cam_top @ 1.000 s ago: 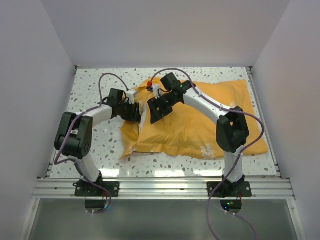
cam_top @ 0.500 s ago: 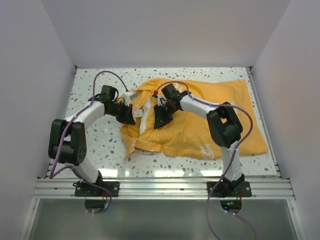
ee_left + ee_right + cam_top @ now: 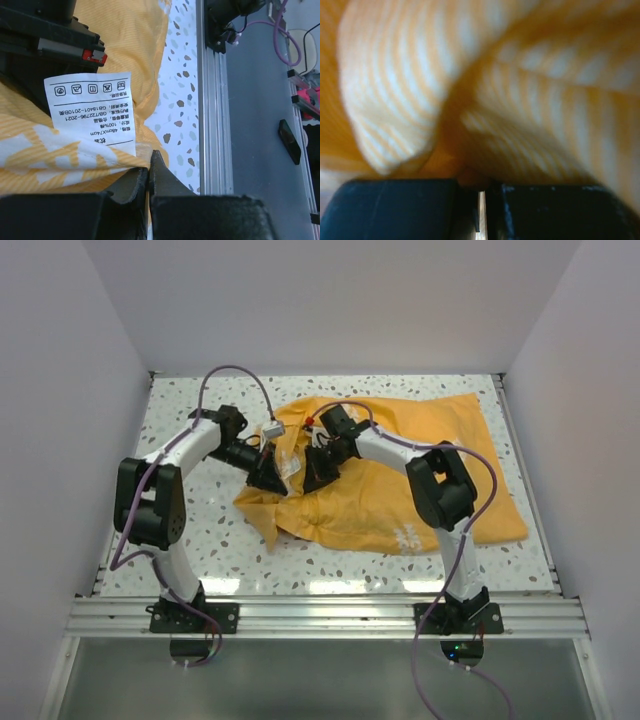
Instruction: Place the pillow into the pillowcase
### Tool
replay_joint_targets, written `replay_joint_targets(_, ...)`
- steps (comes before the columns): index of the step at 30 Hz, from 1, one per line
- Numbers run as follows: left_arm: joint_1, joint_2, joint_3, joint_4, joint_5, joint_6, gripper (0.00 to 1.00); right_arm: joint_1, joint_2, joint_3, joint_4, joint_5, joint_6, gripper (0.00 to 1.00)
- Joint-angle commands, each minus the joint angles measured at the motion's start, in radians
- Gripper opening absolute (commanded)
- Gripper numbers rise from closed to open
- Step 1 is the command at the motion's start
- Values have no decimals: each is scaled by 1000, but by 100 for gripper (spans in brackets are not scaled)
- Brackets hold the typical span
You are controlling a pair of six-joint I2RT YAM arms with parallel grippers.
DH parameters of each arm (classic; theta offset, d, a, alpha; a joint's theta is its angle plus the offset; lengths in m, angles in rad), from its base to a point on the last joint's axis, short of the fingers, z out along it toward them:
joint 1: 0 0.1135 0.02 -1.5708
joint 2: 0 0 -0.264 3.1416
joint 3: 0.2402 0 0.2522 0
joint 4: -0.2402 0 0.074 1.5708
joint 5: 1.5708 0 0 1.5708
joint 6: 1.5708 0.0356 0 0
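On the speckled worktop (image 3: 340,565), the orange pillowcase (image 3: 440,420) is clamped at its bunched end by the closed jaws of the left gripper (image 3: 266,474) and of the right gripper (image 3: 315,478), beside its white care label (image 3: 92,107).

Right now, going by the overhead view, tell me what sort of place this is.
Probably a robot lab test cell, not a home: a speckled table boxed in by plain white walls, the left arm and right arm bolted to an aluminium rail, and an orange pillowcase as the work piece.

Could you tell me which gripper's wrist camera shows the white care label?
The left gripper: the care label sits just above it; the right gripper sees only striped pillowcase.
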Motion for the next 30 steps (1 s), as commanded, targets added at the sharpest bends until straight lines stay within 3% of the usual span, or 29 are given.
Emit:
replay_joint_targets(1, 35, 10, 31, -164, 177, 58, 0, -28, -77, 4, 99, 128, -51, 0)
replay_joint_targets(4, 81, 19, 81, -165, 203, 47, 0, -28, -145, -47, 149, 175, -54, 0)
replay_joint_targets(9, 49, -44, 201, -165, 195, 23, 0, -39, 13, 13, 103, 283, -62, 0)
replay_joint_targets(16, -14, -179, 88, -156, 178, -11, 0, -48, 116, 117, 137, 395, -6, 0)
replay_joint_targets(19, -7, -171, -13, -159, 181, 7, 0, -68, 72, 160, 114, 337, -12, 0)
replay_joint_targets(23, 8, -138, -96, -113, 180, 24, 0, -70, -95, 72, 160, 156, -15, 0)
replay_joint_targets(30, 20, -58, -84, 272, 171, -335, 0, -65, -191, -4, 135, 73, 7, 0)
